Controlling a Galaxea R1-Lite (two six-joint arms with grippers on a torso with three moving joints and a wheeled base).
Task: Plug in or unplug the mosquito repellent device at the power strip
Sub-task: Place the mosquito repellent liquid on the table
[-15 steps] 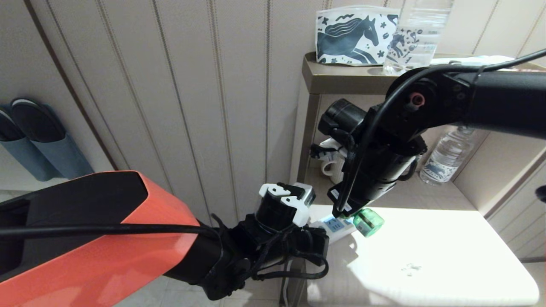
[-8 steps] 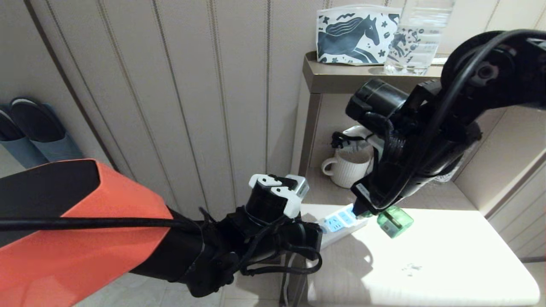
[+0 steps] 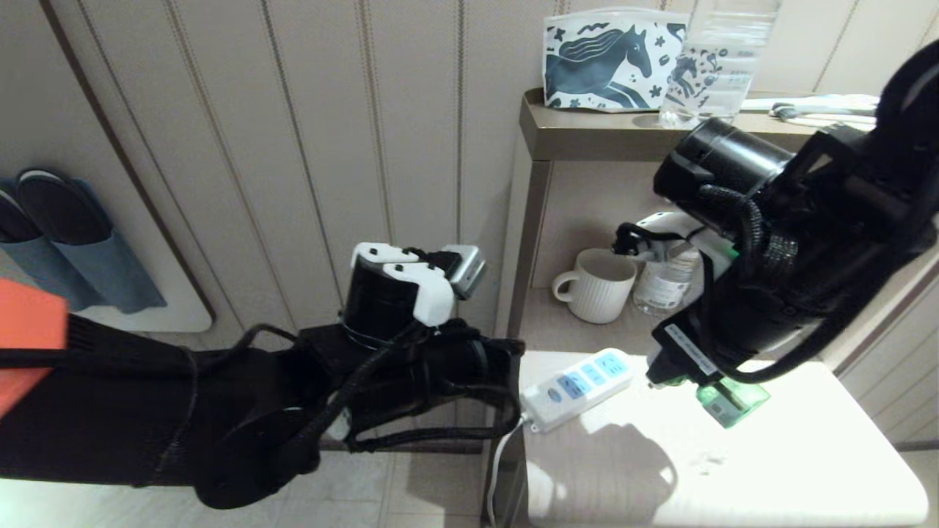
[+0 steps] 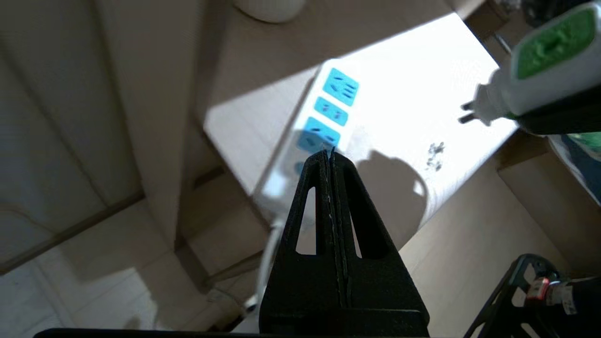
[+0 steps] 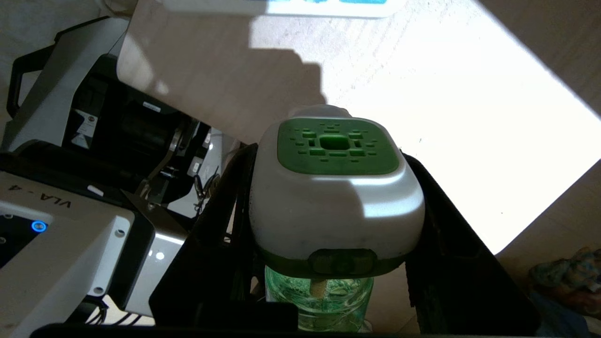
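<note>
The mosquito repellent device (image 5: 335, 188), a white head with a green centre over a green bottle, sits between the fingers of my right gripper (image 5: 328, 155), which is shut on it. It hangs above the white table, to the right of the power strip (image 3: 579, 378), and its bottle (image 3: 733, 403) shows below the wrist. Its prongs (image 4: 469, 112) are bare and apart from the strip. The strip (image 4: 328, 112) lies at the table's left edge with three blue socket panels free. My left gripper (image 4: 331, 152) is shut and holds nothing, off the table's left edge near the strip's button end.
A white mug (image 3: 598, 286) and a water bottle (image 3: 664, 282) stand on the lower shelf behind the strip. A horse-print pouch (image 3: 612, 62) sits on the top shelf (image 3: 587, 136). The strip's cord (image 3: 499, 455) hangs down the table's left side. Panelled wall to the left.
My right gripper has carried the device to the right, away from the power strip. My left arm has drawn back to the left, off the strip, leaving it uncovered.
</note>
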